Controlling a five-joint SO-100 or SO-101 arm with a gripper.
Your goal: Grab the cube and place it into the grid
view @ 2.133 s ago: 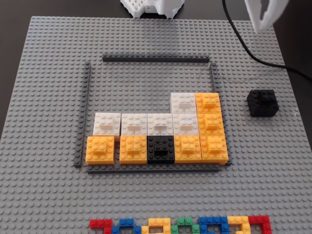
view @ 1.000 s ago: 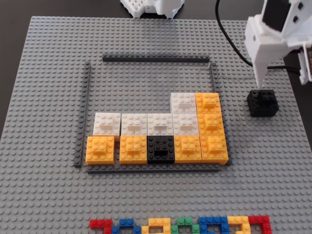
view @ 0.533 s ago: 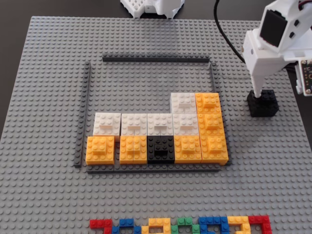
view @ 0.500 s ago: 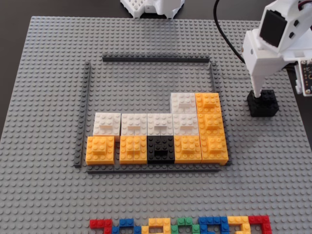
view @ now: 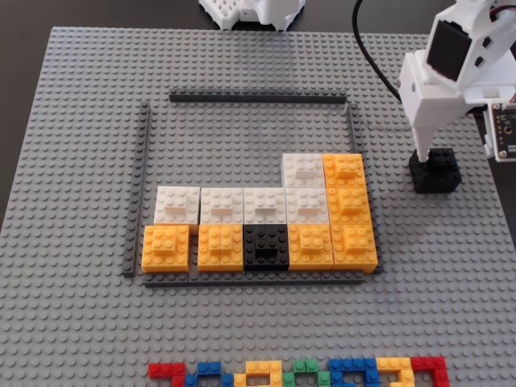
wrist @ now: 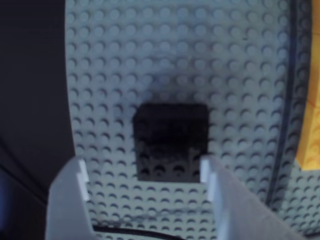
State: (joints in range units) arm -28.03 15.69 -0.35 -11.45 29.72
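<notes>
Apparently untouched, the cube [wrist: 170,140] sits between the gripper's [wrist: 145,172] wide-spread fingers — contact unclear.

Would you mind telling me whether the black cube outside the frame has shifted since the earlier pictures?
No. In the fixed view the cube sits in the same spot right of the frame's right strip; only the end effector came down to it.

The cube [view: 436,170], a small black studded block with a smaller raised brick on top, sits flat on the baseplate well to the right of the grid [view: 258,97] in the fixed view, whose thin dark-grey strips frame rows of orange, white and black blocks.
</notes>
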